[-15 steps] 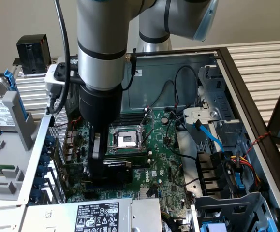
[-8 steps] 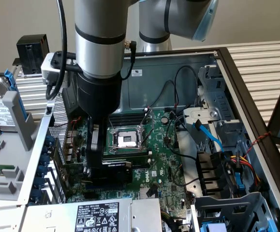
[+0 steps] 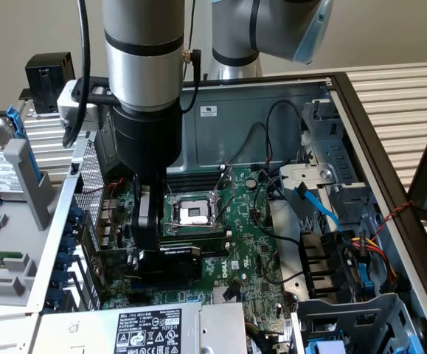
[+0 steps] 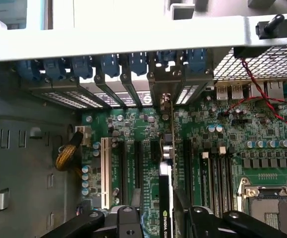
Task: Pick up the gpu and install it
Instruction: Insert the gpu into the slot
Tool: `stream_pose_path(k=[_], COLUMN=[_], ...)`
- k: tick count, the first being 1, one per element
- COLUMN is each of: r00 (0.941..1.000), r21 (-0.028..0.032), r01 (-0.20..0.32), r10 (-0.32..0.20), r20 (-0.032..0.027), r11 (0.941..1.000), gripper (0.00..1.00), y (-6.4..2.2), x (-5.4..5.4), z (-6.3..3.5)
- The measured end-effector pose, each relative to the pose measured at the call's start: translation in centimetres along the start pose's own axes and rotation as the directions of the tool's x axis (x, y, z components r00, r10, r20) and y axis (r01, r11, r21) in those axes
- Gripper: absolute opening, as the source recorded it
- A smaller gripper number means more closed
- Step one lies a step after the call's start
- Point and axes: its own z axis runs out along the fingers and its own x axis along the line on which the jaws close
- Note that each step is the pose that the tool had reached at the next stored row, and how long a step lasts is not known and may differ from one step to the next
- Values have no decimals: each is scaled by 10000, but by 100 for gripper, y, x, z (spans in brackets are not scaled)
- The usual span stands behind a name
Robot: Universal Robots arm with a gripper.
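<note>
The gpu [image 3: 170, 259] is a short card with a black shroud. It stands on edge in a slot of the green motherboard [image 3: 254, 247] inside the open computer case. In the wrist view the gpu [image 4: 166, 203] shows edge-on, and its metal bracket reaches the rear slot openings. My gripper [image 3: 151, 240] hangs straight down over the card's upper edge. Its black fingers [image 4: 129, 223] stand on either side of the card, with a small gap showing on each side. My gripper [image 4: 164, 227] is open and nothing is lifted.
An empty CPU socket [image 3: 192, 214] lies just beyond the card. Blue slot latches [image 4: 108, 64] line the case's rear wall. A labelled power supply [image 3: 150, 328] sits at the front. Blue and black cables [image 3: 320, 210] and drive bays crowd the exterior view's right. A red-black wire [image 4: 267, 101] crosses the board.
</note>
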Motion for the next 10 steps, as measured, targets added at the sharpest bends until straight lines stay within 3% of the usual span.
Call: stream_pose_path(k=[1, 3, 4, 6, 7, 10], r00=[10000, 10000, 10000, 10000, 10000, 10000], r21=[140, 366, 444, 557, 596, 686], r01=[-9, -22, -28, -36, -39, -47], r10=[9, 21, 27, 35, 39, 47], r20=[3, 16, 22, 15, 7, 6], r11=[9999, 9993, 9990, 9984, 9982, 9976], gripper=[39, 27, 21, 15, 11, 11], y=[8, 18, 20, 23, 26, 34], x=[1, 2, 3, 5, 6, 11], z=[-3, -14, -27, -48, -62, -121])
